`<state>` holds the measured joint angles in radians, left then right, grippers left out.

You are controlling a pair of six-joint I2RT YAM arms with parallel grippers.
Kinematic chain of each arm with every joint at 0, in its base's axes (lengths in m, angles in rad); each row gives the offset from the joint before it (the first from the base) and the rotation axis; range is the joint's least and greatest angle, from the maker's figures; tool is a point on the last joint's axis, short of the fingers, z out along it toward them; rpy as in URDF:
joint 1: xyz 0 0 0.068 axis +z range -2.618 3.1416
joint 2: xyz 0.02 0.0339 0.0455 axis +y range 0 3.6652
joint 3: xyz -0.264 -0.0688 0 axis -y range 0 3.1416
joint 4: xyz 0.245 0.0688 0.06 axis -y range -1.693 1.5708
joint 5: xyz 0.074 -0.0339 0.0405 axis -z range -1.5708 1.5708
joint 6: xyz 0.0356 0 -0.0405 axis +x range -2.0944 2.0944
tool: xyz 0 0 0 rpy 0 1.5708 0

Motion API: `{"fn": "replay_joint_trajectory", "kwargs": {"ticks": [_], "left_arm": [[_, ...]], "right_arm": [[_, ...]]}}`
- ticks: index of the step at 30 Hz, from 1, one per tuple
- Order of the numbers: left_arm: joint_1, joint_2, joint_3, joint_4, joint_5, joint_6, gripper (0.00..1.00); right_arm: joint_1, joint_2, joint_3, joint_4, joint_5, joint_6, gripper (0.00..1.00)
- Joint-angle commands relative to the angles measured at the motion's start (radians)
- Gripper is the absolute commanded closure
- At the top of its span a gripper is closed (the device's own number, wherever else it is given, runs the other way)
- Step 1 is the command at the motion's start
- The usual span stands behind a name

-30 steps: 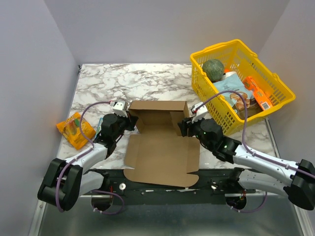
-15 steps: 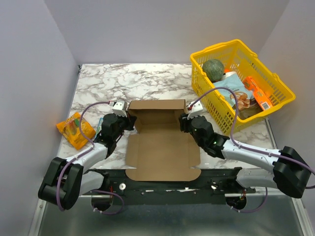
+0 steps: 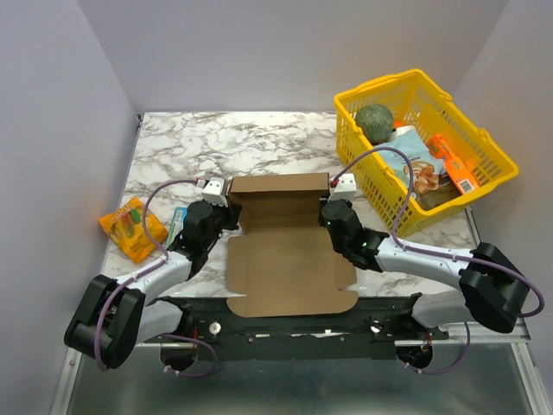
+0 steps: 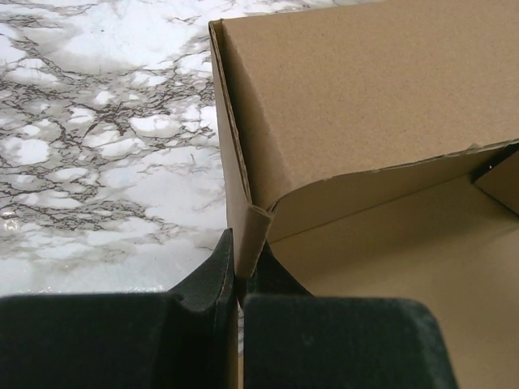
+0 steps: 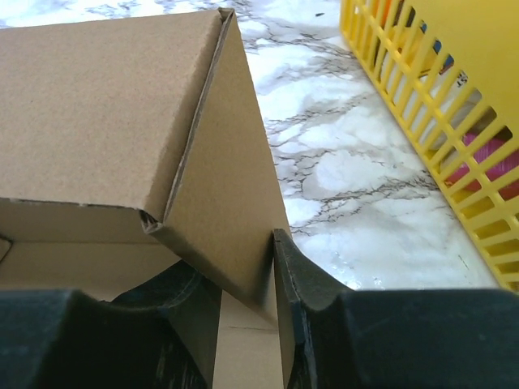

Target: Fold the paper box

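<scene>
Paper box (image 3: pixel 289 264) at centre frame on the marble tabletop (image 3: pixel 225 143), back wall upright.
At its left corner, left end effector (image 4: pixel 238 267) pinched tight on the left side flap; at its right corner, right end effector (image 5: pixel 239 267) narrow, straddling the right side flap; yellow basket (image 3: pixel 380 83) at upper right.

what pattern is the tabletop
Tabletop: white marble, grey veins; left wrist view shows it best.

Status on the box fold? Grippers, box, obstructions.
Left gripper shut on paper box, left wall. Right gripper straddles the right flap, grip unclear. Back wall up, front panel flat. Yellow basket close on the right, not touching.
</scene>
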<state>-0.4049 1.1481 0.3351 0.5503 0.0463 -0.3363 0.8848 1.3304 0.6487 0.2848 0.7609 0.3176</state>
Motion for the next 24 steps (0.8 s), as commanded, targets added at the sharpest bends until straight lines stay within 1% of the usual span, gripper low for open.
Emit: {"fn": "replay_joint_trajectory", "kwargs": {"ticks": [1,3,7,10,12,15,17,24], "left_arm": [[-0.061,-0.016,0.03,-0.007,0.07,-0.032,1.0],[-0.075,-0.025,0.035,-0.012,0.053,-0.032,1.0],[-0.135,-0.031,0.045,-0.039,-0.038,-0.026,1.0],[-0.166,-0.025,0.062,-0.078,-0.118,-0.027,1.0],[-0.189,-0.016,0.071,-0.098,-0.178,-0.03,1.0],[-0.206,-0.011,0.082,-0.122,-0.246,-0.024,1.0],[-0.212,-0.014,0.084,-0.13,-0.267,-0.018,1.0],[-0.216,-0.036,0.091,-0.158,-0.321,-0.001,1.0]], "right_arm": [[-0.003,0.058,0.037,-0.058,0.156,0.092,0.66],[-0.004,0.075,0.048,-0.081,0.193,0.11,0.69],[-0.004,0.102,0.055,-0.095,0.241,0.17,0.7],[-0.006,0.127,0.072,-0.13,0.288,0.204,0.74],[-0.009,0.15,0.1,-0.183,0.313,0.244,0.79],[-0.027,0.179,0.132,-0.269,0.316,0.33,0.83],[-0.043,0.19,0.138,-0.282,0.322,0.359,0.85],[-0.064,0.214,0.166,-0.384,0.391,0.373,0.91]]}}
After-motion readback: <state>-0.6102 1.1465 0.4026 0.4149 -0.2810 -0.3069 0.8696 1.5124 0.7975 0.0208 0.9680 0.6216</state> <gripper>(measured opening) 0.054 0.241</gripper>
